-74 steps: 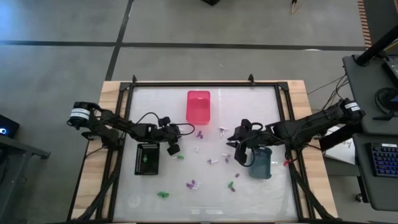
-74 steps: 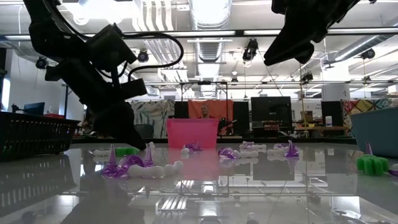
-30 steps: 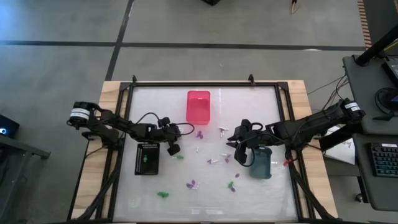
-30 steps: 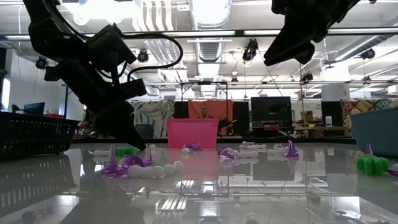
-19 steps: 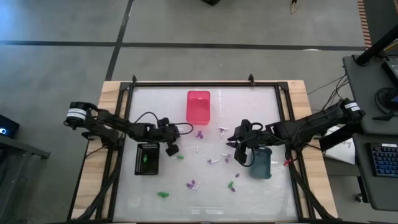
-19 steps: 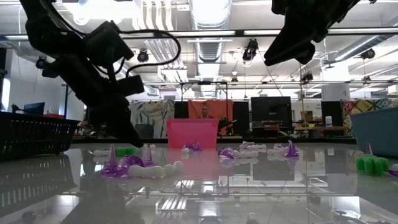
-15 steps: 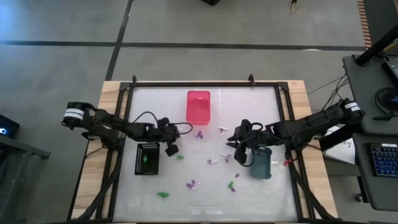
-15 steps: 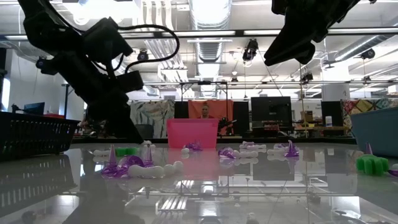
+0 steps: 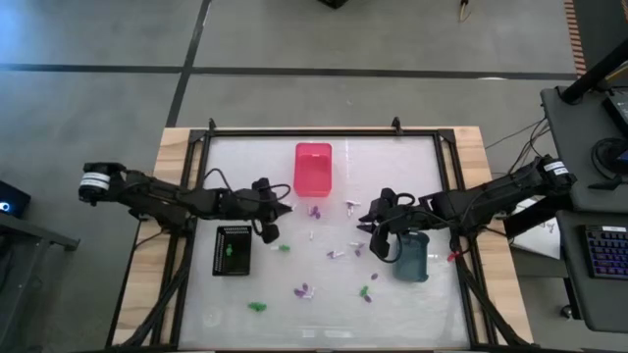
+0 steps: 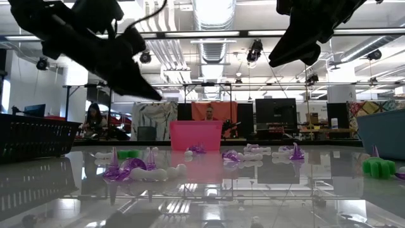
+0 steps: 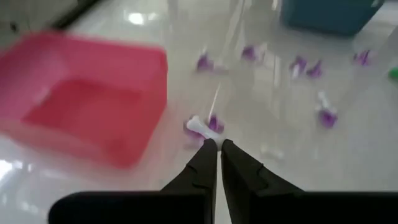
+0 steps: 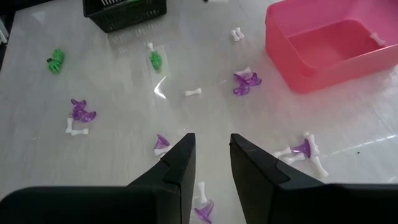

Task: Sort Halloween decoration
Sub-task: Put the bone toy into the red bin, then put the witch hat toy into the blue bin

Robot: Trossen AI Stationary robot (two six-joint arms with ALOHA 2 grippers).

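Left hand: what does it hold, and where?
The left hand seems to pinch a tiny white piece between shut fingertips; which part cannot be told.

Glossy white table [image 9: 412, 167] (mirror-like), wooden edge [image 9: 169, 147]

Three bins on table [image 9: 422, 157]: one bin [image 9: 313, 168] at far centre, basket [image 9: 234, 250] at left, third bin [image 9: 413, 257] at right. Small decoration pieces [image 9: 306, 291] scattered between them. Left gripper [image 9: 287, 209] raised between basket and far bin.
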